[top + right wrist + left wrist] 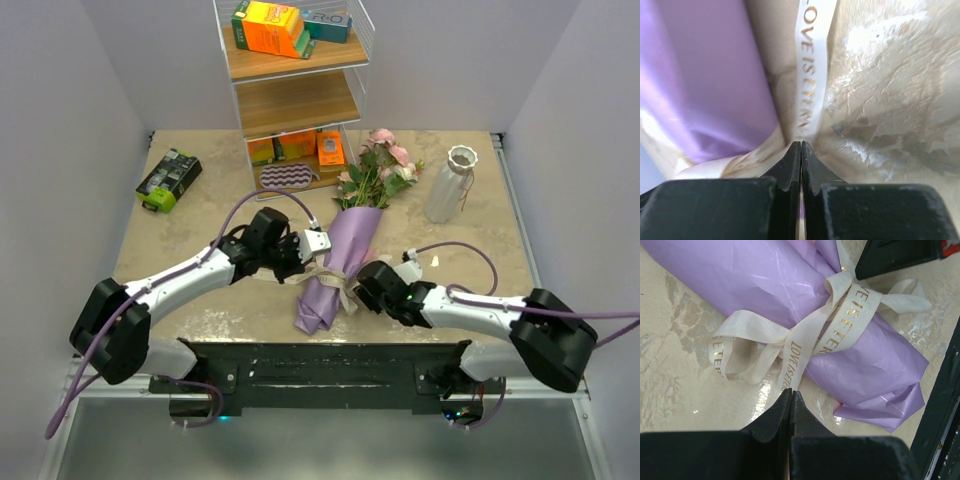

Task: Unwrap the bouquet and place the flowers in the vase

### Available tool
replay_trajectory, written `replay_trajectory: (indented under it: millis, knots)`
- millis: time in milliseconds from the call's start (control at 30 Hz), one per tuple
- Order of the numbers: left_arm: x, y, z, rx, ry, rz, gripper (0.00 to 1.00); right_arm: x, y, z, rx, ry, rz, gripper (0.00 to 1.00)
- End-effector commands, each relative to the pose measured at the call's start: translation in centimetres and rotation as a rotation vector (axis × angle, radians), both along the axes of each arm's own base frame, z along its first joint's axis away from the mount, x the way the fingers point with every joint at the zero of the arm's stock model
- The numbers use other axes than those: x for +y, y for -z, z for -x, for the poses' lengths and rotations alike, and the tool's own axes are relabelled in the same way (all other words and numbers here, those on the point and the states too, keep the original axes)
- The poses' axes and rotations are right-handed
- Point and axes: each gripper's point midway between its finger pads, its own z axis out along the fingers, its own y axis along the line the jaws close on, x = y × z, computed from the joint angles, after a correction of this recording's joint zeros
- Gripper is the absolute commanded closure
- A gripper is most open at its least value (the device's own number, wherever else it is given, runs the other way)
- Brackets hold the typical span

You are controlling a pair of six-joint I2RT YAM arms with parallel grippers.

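Surface: beige marbled table [180, 225] between white walls, with a wire-and-wood shelf [300, 100] at the upper centre of the top view.
Bouquet: the bouquet [345, 250] lies on its side mid-frame, narrow end toward the bottom, wrapped and tied.
Flowers: the flowers [380, 165] poke out of the cone's mouth toward the upper right.
Vase: the vase [448, 185] stands upright at the upper right, near the blooms and apart from the tied end.
Ribbon: the ribbon [850, 310], cream with gold lettering, is bowed around the cone's narrow part.
Left gripper: the left gripper [791, 392] is pressed together, and a ribbon tail runs into its tips, so we judge it pinched.
Right gripper: the right gripper [801, 145] is likewise pressed together on the other tail, which looks slack.
Handling: we expect the paper to be light, crinkly and easy to tear, the ribbon soft and slippery, and the blooms fragile.
Hold: we would grip the ribbon tails to undo the bow, then take the stems rather than the heads.
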Motion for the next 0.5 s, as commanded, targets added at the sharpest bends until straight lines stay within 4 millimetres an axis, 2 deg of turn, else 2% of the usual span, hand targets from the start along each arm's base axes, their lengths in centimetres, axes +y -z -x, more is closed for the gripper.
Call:
replay_trajectory:
  millis: [0,33,200,300,367,400,433,467]
  knots:
    - [-0.3,-2.0,-0.4,-0.057,0.015,0.021,1.0,-2.4,-4.1,-1.6,-0.128,0.108,0.028,1.0]
    - [-0.3,-2.1,-0.4,-0.059,0.012,0.021,1.0,-3.4,-5.1,-1.8,-0.158,0.128,0.053,1.0]
    - [-0.4,-2.9,-0.1,-0.049,0.013,0.043,1.0,-5.3,-8.3,-2.1,-0.22,0.143,0.128,1.0]
    - [-1.0,-2.0,0.6,-0.001,0.043,0.051,1.0,-6.1,-9.3,-2.0,-0.25,0.123,0.172,1.0]
    - [-1.3,-1.5,0.9,0.018,0.06,0.054,1.0,-6.4,-9.4,-1.7,-0.259,0.05,0.24,1.0]
    - [-1.5,-0.8,0.8,0.033,0.069,0.045,0.95,-6.4,-9.1,-1.4,-0.248,0.012,0.259,1.0]
    - [-1.8,-0.6,1.0,0.048,0.085,0.051,0.91,-6.2,-8.9,-1.2,-0.249,-0.028,0.277,0.97]
    - [-2.1,-0.4,1.0,0.058,0.096,0.053,0.86,-6.1,-8.6,-0.9,-0.251,-0.1,0.325,0.74]
